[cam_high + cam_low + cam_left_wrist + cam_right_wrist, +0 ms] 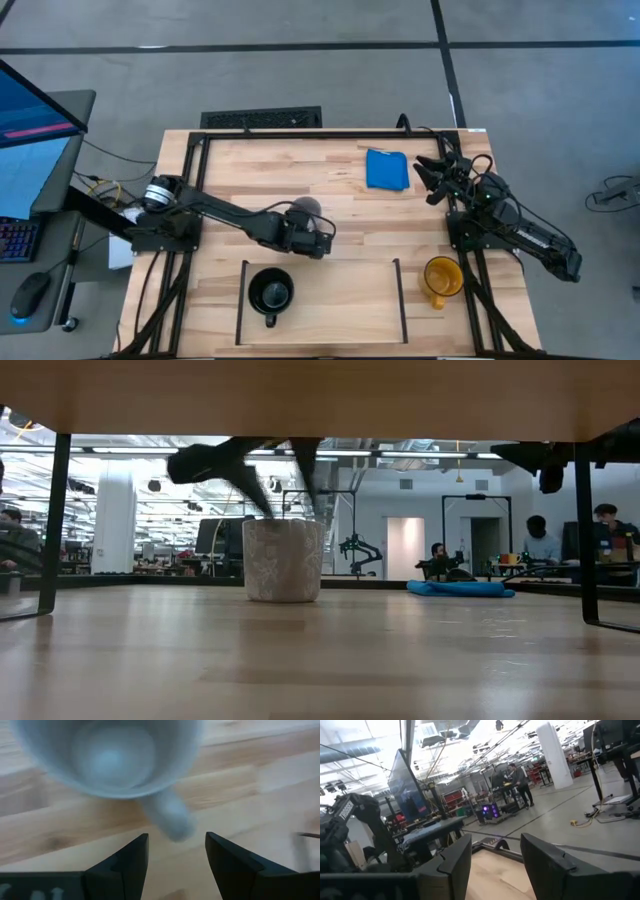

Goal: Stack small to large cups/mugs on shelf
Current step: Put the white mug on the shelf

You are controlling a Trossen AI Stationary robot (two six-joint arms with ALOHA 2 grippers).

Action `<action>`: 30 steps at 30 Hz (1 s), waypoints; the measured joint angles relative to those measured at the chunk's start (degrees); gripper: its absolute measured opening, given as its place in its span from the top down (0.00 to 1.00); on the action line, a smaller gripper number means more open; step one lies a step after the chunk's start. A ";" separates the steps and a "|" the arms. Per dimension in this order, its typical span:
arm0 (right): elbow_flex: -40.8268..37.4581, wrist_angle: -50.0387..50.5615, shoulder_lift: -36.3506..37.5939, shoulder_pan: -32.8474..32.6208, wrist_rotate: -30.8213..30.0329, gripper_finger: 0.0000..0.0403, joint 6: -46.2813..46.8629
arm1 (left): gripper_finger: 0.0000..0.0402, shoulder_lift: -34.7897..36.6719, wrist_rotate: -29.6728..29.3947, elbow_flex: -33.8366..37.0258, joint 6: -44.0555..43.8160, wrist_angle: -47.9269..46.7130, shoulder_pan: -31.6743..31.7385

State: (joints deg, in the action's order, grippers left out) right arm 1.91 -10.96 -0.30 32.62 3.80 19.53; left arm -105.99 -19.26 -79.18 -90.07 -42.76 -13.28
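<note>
On the wood-plank table (330,200), the left gripper (175,851) hangs spread above the pale mug (107,757) mid-table; the black mug (270,292) occupies the shelf (330,300); the right gripper (495,852) waits released by the blue cloth (386,169).

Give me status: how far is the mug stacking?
Done: the black mug sits on the shelf between the bars. In hand: the left gripper, open, is at the grey-white mug, not gripping. Left: that mug and the yellow mug, outside the right bar. The right gripper waits raised near the blue cloth.
</note>
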 joint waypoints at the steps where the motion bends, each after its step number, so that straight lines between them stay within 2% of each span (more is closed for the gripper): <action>1: 0.00 -0.22 0.00 0.00 0.01 0.52 0.00 | 0.53 -0.92 0.49 -0.83 -0.44 -2.20 0.08; 4: 0.00 -1.27 0.00 0.00 0.20 0.52 0.00 | 0.53 -2.78 1.02 -3.20 -1.67 -6.40 0.19; 7: 0.00 -1.89 0.00 0.00 0.64 0.52 0.00 | 0.53 -4.10 1.02 -3.71 -1.95 -5.99 0.29; 20: 0.00 -1.75 0.00 0.00 0.89 0.52 0.00 | 0.53 -3.83 -2.18 -3.75 -5.17 -10.53 1.20; 30: 0.00 -1.51 0.00 0.00 0.93 0.52 0.00 | 0.53 -3.83 -3.56 -3.75 -2.26 -10.58 3.79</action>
State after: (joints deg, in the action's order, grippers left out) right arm 1.91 -12.47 -0.30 32.62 4.73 19.53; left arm -109.82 -22.81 -82.94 -92.33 -53.34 -9.49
